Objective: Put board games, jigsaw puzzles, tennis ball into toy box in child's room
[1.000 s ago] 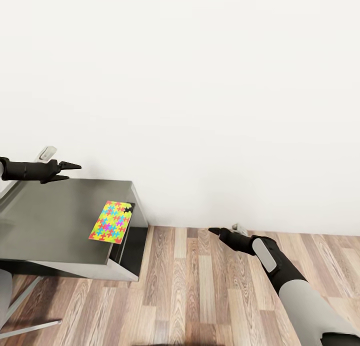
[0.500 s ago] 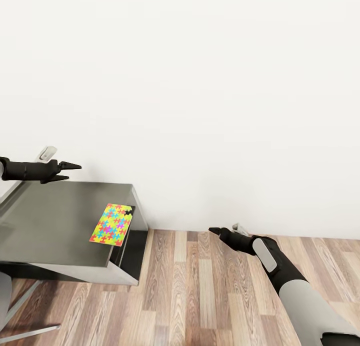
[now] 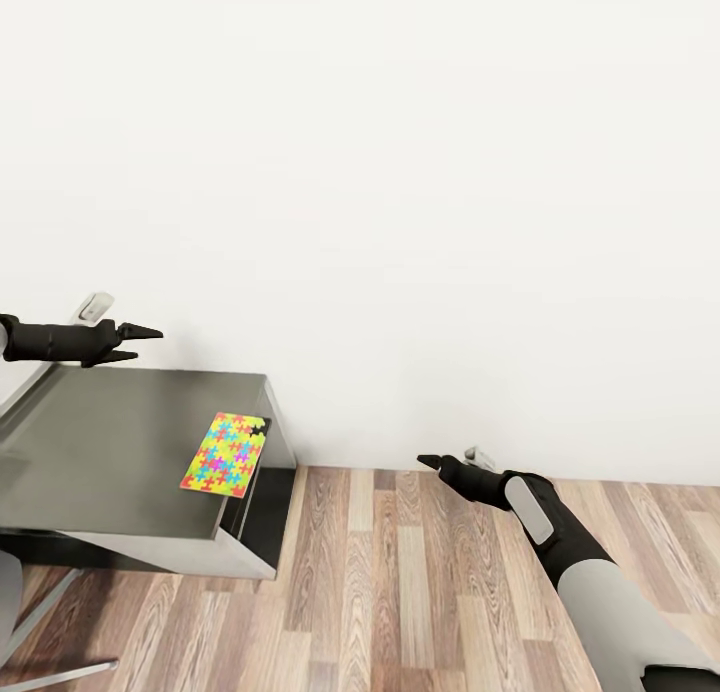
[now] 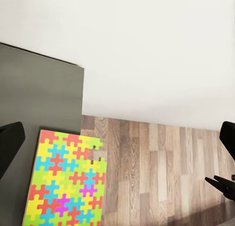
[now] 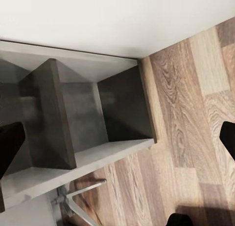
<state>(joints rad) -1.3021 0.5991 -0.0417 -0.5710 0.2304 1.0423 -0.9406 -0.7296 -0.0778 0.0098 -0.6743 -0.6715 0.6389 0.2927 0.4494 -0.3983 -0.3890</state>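
Puzzle point(image 3: 223, 454) lies flat on the dark grey cabinet point(image 3: 110, 452), at its top's right edge near the front corner, one notch missing at its far right corner. In the left wrist view the puzzle point(image 4: 64, 179) sits ahead of and between the two dark finger tips, touching neither, its edge reaching past the cabinet point(image 4: 39, 89) top's edge above the wood floor point(image 4: 156, 167).

Left fingers point(image 3: 140, 342) hover above the cabinet's back edge, well apart from the puzzle, pointing toward the white wall point(image 3: 400, 172); the two tips are wide apart, holding nothing. A small white fixture point(image 3: 95, 306) is part of the left arm.

Right fingers point(image 3: 432, 463) hang over the floor point(image 3: 400, 572) near the wall's foot, well right of the cabinet; together or apart, cannot tell from the head view. In the right wrist view the finger tips sit at opposite edges, wide apart, nothing between them.

Right wrist view looks into the cabinet point(image 5: 73, 128) open side: compartments split by a dark divider point(image 5: 54, 113), nothing seen in them. A metal leg point(image 5: 81, 189) shows beneath.
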